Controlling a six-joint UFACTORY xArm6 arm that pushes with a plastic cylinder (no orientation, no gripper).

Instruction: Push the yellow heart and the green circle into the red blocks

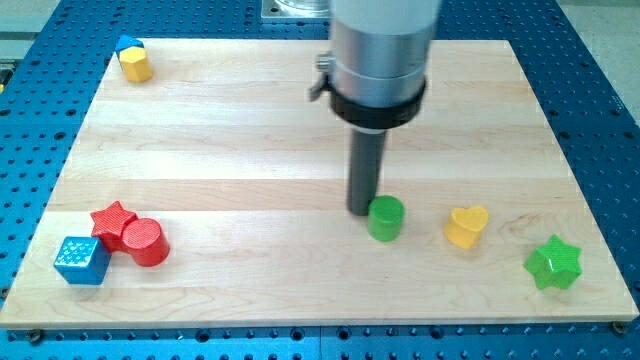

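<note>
Resting my tip against green circle's left; no gripper fitted. Better: circle round to its right, then push left toward red blocks.

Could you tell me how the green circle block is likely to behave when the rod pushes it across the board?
The green circle stands flat on its round end, low and squat, so it should probably slide, not tip or roll. Its curved side may slip off my tip, which sits at its left edge. The smooth wooden board suggests little drag.
</note>
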